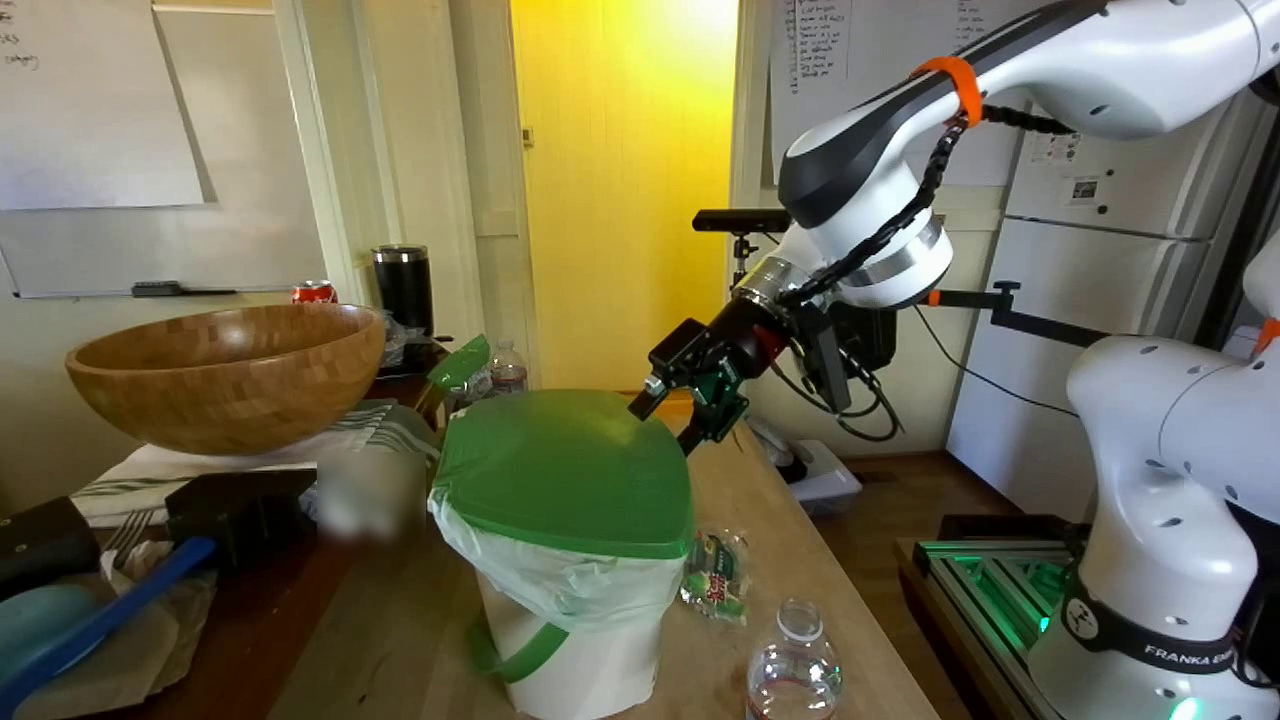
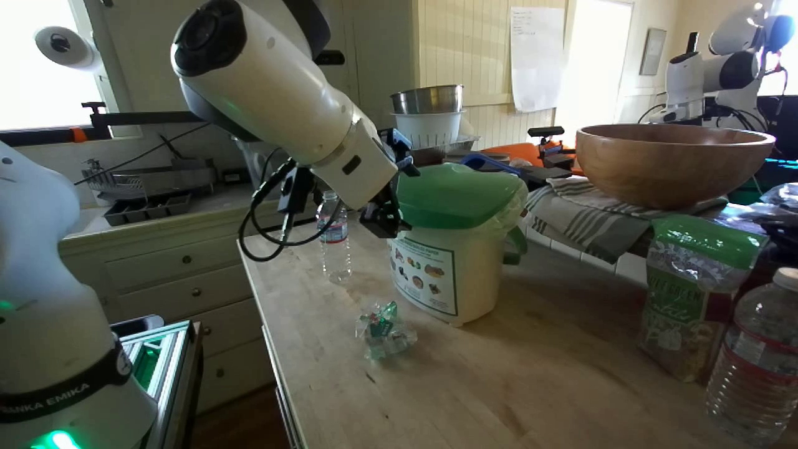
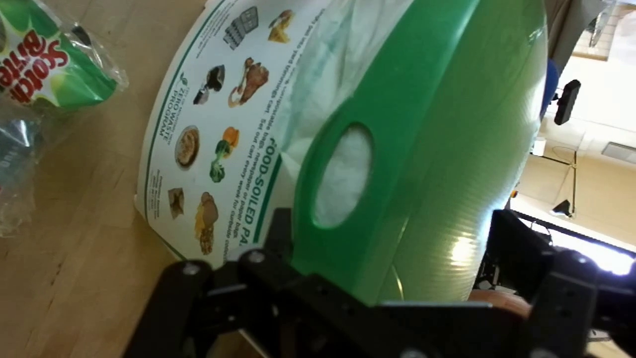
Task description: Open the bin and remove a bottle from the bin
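The white bin (image 2: pixel 446 274) stands upright on the wooden counter, a whitish bag liner (image 1: pixel 570 585) showing under its rim. Its green lid (image 1: pixel 565 470) lies down over the top, so the inside is covered. The bottle is hidden. My gripper (image 1: pixel 667 424) is at the lid's edge, above the labelled side of the bin. In the wrist view its jaws stand wide apart with the lid's tabbed edge between them. One finger (image 3: pixel 279 231) is beside the label below the rim, and the opposite finger (image 3: pixel 516 246) is over the lid's top. Whether either touches I cannot tell.
Crumpled Scotch-Brite packaging (image 2: pixel 383 330) lies near the bin's labelled side. One clear plastic vessel (image 1: pixel 795 665) stands near the counter edge, another (image 2: pixel 757 362) beside a green food bag (image 2: pixel 692 312). A wooden bowl (image 1: pixel 230 375) sits on a striped towel (image 2: pixel 576 218) across the bin.
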You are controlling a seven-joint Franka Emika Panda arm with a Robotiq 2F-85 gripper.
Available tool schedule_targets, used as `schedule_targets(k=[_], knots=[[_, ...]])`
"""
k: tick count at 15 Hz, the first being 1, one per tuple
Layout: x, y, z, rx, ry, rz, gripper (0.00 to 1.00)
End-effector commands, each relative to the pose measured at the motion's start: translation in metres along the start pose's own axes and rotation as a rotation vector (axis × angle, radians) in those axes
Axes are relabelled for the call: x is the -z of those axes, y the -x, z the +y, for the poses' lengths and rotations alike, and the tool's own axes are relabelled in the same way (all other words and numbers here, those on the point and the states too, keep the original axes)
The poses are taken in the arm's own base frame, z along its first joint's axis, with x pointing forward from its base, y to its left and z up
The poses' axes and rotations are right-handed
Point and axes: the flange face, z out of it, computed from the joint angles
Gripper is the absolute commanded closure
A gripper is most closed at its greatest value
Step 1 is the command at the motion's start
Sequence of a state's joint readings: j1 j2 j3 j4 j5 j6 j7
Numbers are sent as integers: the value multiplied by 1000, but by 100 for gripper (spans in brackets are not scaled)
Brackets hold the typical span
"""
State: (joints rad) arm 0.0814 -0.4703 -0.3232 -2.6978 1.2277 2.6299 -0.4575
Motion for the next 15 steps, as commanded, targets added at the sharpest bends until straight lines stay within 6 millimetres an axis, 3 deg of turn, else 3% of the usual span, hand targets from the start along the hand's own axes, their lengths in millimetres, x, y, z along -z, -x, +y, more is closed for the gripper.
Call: schedule_targets(k=[1,7,15], knots=[[-2,2,0,2,-9,15,0],[5,8,-8,26,-37,23,0],[23,13,-34,79,-67,59,0]])
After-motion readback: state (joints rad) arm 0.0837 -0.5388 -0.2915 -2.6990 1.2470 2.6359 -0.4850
